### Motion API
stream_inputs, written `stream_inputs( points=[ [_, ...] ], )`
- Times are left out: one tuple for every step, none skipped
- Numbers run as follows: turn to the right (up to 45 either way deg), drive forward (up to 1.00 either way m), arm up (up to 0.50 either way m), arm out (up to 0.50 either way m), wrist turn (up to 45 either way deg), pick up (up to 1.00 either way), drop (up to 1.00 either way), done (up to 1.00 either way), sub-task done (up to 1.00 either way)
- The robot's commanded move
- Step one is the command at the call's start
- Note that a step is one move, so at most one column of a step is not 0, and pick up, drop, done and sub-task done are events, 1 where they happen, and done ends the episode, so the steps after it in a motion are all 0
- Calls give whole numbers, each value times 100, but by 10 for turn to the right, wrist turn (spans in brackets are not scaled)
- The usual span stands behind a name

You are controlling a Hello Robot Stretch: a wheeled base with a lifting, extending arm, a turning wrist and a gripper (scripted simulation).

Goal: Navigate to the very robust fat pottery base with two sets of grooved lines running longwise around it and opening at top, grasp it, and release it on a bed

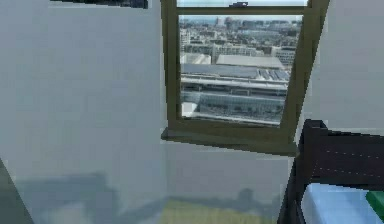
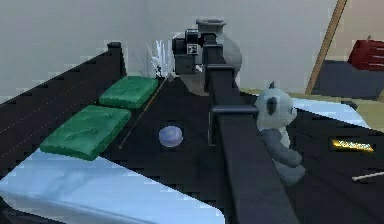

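Up at the top middle of the arm side view, the fat grey pot (image 2: 231,47) with the hole at its top showed just behind the far end of the dark arm (image 2: 235,140). The claw (image 2: 170,58) was just left of the pot, close beside it. Both showed at the far edge of the bed (image 2: 70,190). I could not tell if the claw was gripping the pot or anything else, or if the pot sat on the bed.

Two green pillows (image 2: 130,92) lay at the left of the frame. A small round purple thing (image 2: 171,136) lay on the dark blanket (image 2: 320,175), lower down than the claw. A grey teddy bear (image 2: 272,120) sat right of the arm.

At the top right of the forward view, a window (image 1: 240,65) looked out on a city. A dark bed frame (image 1: 335,160) stood at the lower right.
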Motion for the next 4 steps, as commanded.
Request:
stream_inputs(
  points=[
    [0,0,0,0,120,0,0,0,0],
    [0,0,-26,0,0,0,0,0,0],
    [0,0,-32,0,0,0,0,0,0],
    [0,0,0,0,0,0,100,0,0]
  ],
)
